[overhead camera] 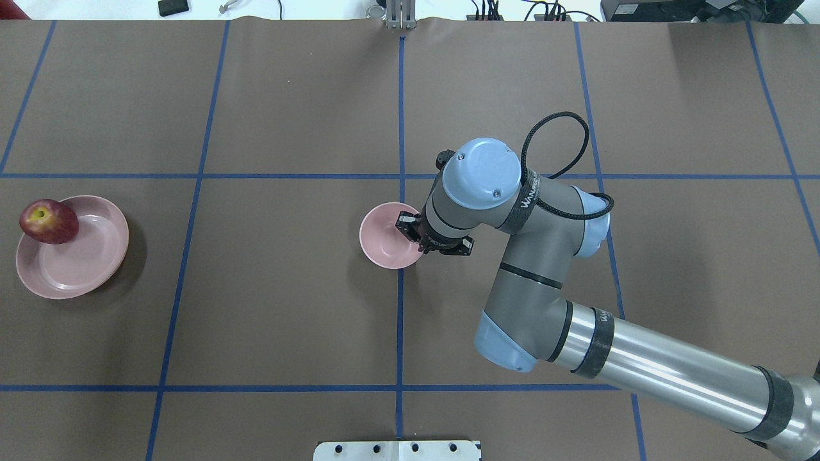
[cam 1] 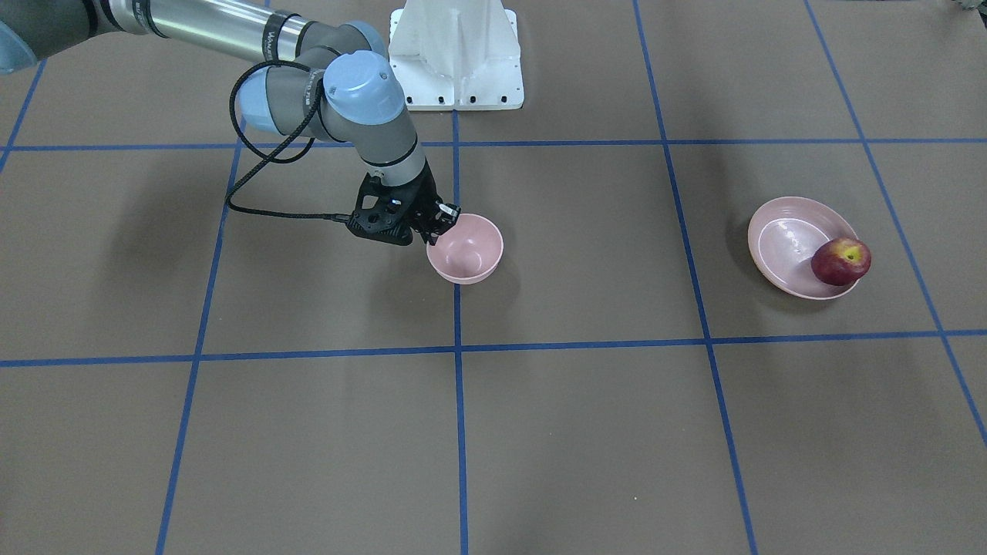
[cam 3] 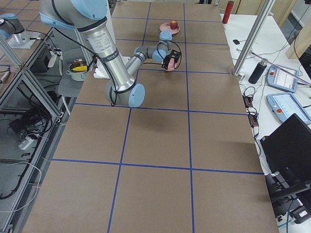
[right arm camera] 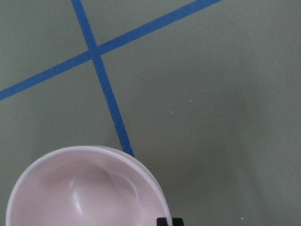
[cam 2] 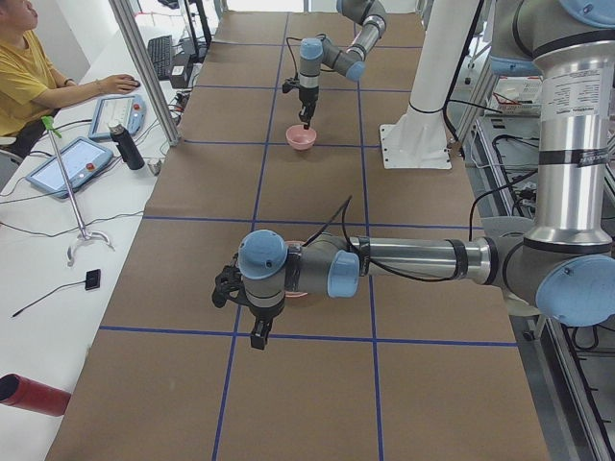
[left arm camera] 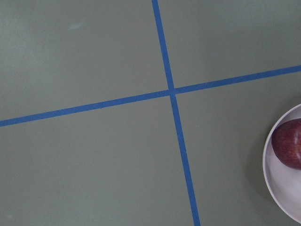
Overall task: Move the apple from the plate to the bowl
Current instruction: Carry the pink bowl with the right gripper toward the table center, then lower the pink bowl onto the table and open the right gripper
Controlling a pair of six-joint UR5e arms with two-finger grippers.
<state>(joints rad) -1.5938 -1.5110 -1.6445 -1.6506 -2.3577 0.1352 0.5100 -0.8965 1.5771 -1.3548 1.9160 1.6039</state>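
Note:
The apple (cam 1: pixel 840 261) rests on the plate's (cam 1: pixel 779 250) rim; it also shows in the overhead view (overhead camera: pixel 49 221) on the plate (overhead camera: pixel 77 256), at the table's left end. The bowl (cam 1: pixel 466 248) is empty near the table's middle. My right gripper (cam 1: pixel 442 223) straddles the bowl's (overhead camera: pixel 386 237) rim on the robot's right side, jaws closed on it; a fingertip (right arm camera: pixel 167 221) shows by the bowl (right arm camera: pixel 84 188). My left gripper (cam 2: pixel 259 335) hangs near the plate; I cannot tell if it is open. The left wrist view shows the apple (left arm camera: pixel 289 149) at its right edge.
Blue tape lines grid the brown table. The white robot base (cam 1: pixel 455 58) stands behind the bowl. An operator (cam 2: pixel 29 77) sits at a side bench with tablets. A red cylinder (cam 2: pixel 34 394) stands on that bench.

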